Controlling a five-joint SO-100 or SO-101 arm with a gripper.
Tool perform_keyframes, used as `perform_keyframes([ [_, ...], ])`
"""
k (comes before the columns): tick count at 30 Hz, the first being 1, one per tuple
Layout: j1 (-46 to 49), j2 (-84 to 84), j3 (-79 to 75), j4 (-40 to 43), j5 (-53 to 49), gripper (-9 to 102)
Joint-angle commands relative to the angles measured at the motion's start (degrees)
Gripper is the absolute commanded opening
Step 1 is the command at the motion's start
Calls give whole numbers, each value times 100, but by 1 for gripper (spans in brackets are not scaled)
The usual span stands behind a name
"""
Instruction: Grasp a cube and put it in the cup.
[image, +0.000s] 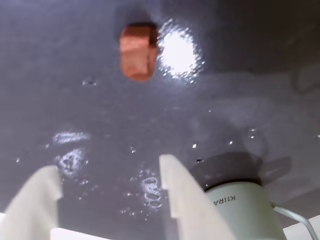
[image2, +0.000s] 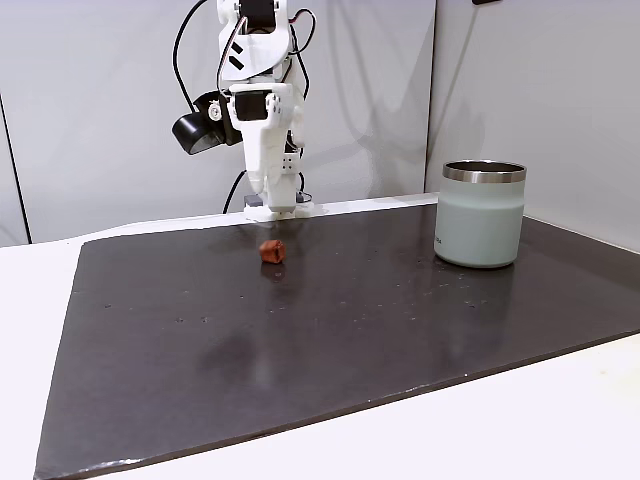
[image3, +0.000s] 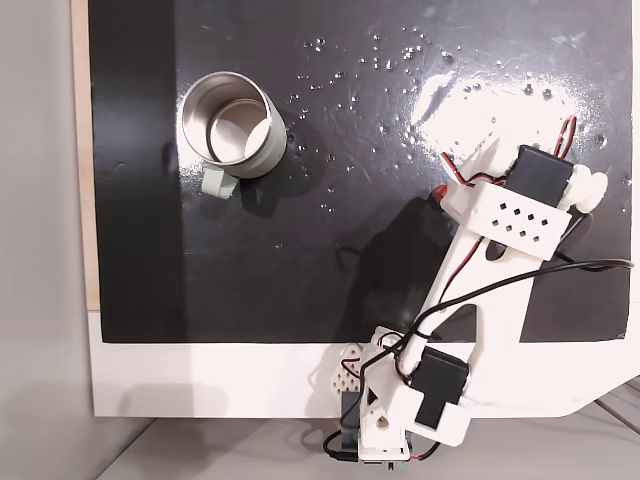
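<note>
In the wrist view, the gripper (image: 110, 177) is seen about half open and cut off below; the blurred cube (image: 138, 51) lies ahead, the cup (image: 240, 212) partly hidden.

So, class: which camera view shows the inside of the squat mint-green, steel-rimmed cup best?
A fixed view from above: the mint-green steel-rimmed cup opens toward the camera, visibly empty. Another fixed view gives its side; the wrist view shows part of its wall.
</note>
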Motion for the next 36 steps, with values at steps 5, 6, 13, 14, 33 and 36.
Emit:
perform_keyframes([
  [5,-9,-26,-123,18,88,27],
  [6,-44,-35,-88,-9,88,28],
  [13,-299,-246,-35,-9,62,30],
  [14,-316,-308,-53,26,62,30],
  [33,-9,-1046,439,-114,-343,28],
  [36,35,-1055,642,-272,-396,28],
])
